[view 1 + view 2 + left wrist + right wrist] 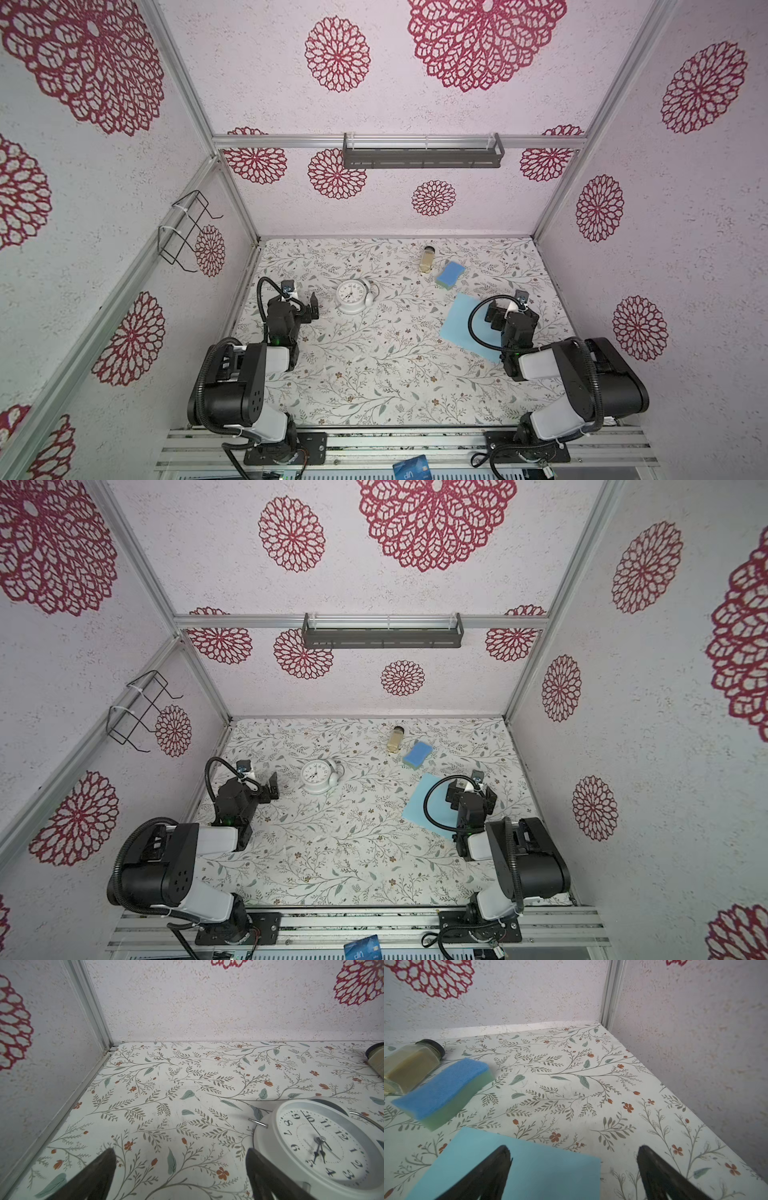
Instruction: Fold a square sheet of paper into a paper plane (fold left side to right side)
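Note:
The square sheet of paper (459, 328) (417, 804) lies flat and unfolded on the right part of the flowered table, light blue and plain. My right gripper (513, 311) hovers over its far right corner, open. In the right wrist view one fingertip sits over the sheet (539, 1174), the other over bare table, and nothing is between them at the gripper (573, 1148). My left gripper (301, 301) (180, 1150) stands open and empty at the left, just beside the white clock. The paper plane is out of view.
A white alarm clock (351, 296) (320, 1147) lies face up left of centre. A blue sponge with a green underside (450, 274) (442, 1091) and a small jar (428, 259) (411, 1064) lie at the back. A dark blue card (411, 467) rests on the front rail.

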Action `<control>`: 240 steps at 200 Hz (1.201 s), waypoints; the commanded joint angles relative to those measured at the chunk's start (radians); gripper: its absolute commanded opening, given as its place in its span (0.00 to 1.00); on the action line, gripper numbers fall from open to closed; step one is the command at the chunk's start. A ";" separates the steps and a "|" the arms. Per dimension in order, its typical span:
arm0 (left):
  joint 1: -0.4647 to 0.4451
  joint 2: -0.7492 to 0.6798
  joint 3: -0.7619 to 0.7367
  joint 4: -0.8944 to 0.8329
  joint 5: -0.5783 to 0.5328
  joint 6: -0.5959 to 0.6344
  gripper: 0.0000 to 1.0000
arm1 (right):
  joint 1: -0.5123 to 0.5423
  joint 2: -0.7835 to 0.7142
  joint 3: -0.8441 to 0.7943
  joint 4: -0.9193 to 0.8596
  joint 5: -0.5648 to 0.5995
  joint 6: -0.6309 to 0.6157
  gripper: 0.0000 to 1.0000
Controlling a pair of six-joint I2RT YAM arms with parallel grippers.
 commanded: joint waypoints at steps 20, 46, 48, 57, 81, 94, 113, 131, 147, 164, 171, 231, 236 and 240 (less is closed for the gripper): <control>-0.003 -0.010 0.001 0.038 0.002 0.008 0.99 | 0.005 -0.010 0.001 0.045 0.010 -0.014 0.98; -0.002 -0.008 0.000 0.038 0.003 0.008 0.99 | 0.005 -0.010 0.001 0.045 0.010 -0.014 0.99; -0.003 -0.008 0.000 0.038 0.003 0.008 0.99 | 0.005 -0.010 0.000 0.045 0.009 -0.014 0.98; -0.002 -0.008 0.000 0.040 0.003 0.008 0.99 | 0.005 -0.011 0.000 0.046 0.010 -0.014 0.99; -0.002 -0.007 0.001 0.040 0.003 0.007 0.99 | 0.005 -0.010 0.000 0.046 0.010 -0.014 0.99; -0.002 -0.008 0.001 0.040 0.003 0.009 0.99 | 0.005 -0.011 0.001 0.044 0.010 -0.014 0.99; -0.002 -0.008 0.001 0.040 0.002 0.009 0.99 | 0.006 -0.010 0.003 0.042 0.010 -0.012 0.98; -0.001 -0.004 0.007 0.031 0.001 0.009 0.99 | 0.003 -0.008 0.004 0.040 0.009 -0.011 0.99; -0.001 0.004 0.013 0.030 0.000 0.011 0.99 | 0.004 -0.008 0.004 0.039 0.009 -0.011 0.99; -0.002 0.003 0.016 0.023 0.000 0.010 0.99 | 0.002 -0.007 0.008 0.033 0.005 -0.009 0.99; -0.003 0.003 0.017 0.022 -0.002 0.011 0.99 | 0.002 -0.007 0.008 0.033 0.005 -0.009 0.98; -0.005 -0.002 0.012 0.027 -0.004 0.013 0.99 | 0.001 -0.012 0.002 0.040 0.002 -0.009 0.99; -0.004 -0.003 0.010 0.028 -0.005 0.013 0.99 | 0.001 -0.016 -0.003 0.051 0.010 -0.009 0.98; -0.004 -0.006 0.007 0.031 -0.006 0.012 0.99 | 0.001 -0.025 -0.007 0.051 0.023 -0.006 0.99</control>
